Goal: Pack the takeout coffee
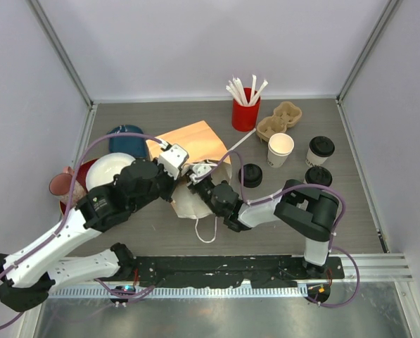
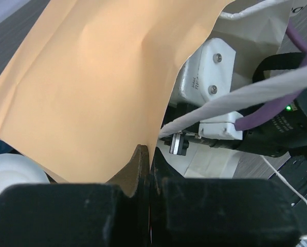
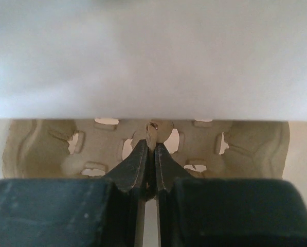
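Top external: facing each other, left claw (image 2: 146, 153) pinches bag (image 2: 91, 92), right claw (image 3: 153, 146) pinches pulp tray (image 3: 48, 149).

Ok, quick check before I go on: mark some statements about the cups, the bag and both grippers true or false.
1. Both lidded coffee cups stand on the table at the right, outside any bag. True.
2. The left gripper hangs open over a plate. False: it is shut on the edge of the orange-brown paper bag.
3. The right gripper pinches a pulp cup carrier. True.
4. The red cup at the back is empty. False: white sticks stand in it.
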Controlling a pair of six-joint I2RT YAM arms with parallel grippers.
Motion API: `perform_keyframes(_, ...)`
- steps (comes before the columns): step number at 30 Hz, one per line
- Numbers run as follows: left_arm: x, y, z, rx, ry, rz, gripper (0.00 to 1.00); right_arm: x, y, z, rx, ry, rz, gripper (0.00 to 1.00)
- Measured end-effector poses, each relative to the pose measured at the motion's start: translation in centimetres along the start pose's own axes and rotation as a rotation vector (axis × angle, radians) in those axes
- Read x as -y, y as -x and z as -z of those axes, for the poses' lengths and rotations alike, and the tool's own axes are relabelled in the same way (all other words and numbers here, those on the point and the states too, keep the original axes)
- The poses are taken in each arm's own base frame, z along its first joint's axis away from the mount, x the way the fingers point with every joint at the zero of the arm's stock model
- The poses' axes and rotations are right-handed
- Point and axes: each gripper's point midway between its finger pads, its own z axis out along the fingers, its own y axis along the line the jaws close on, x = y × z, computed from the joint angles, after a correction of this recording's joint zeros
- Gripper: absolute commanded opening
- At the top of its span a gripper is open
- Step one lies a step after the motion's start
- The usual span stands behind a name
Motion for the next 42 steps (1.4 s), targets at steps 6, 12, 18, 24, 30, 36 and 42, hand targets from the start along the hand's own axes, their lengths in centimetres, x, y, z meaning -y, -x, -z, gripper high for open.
perform_keyframes(6, -0.3, 1.6, 0.5, 0.042, 0.005, -0.002, 0.00, 1.6, 0.3, -0.7, 0.010, -0.034, 0.012, 0.01)
perform_keyframes(12, -0.4, 1.8, 0.5, 0.050, 0.007, -0.084, 0.00, 1.8, -0.2, -0.8, -0.003, -0.034, 0.043, 0.01)
perform_keyframes(18, -0.4, 3.6, 0.7, 0.121, 0.054, -0.310, 0.00, 2.2, -0.7, -1.2, -0.021, -0.067, 0.047, 0.01)
perform_keyframes(24, 0.2, 4.5, 1.0, 0.188, 0.098, -0.519, 0.00, 2.9, -0.1, -1.8, -0.021, -0.109, 0.023, 0.01)
perform_keyframes(30, -0.3, 5.3, 1.3, 0.225, 0.137, -0.599, 0.00, 4.0, 0.5, -3.2, -0.020, -0.132, -0.023, 0.01)
perform_keyframes(36, 0.4, 6.7, 1.6, 0.288, 0.126, -0.561, 0.00, 4.6, 3.0, -4.3, 0.072, -0.125, -0.079, 0.01)
perform_keyframes(42, 0.9, 8.1, 2.5, 0.330, 0.090, -0.445, 0.00, 5.2, 5.5, -4.8, 0.195, -0.089, -0.073, 0.01)
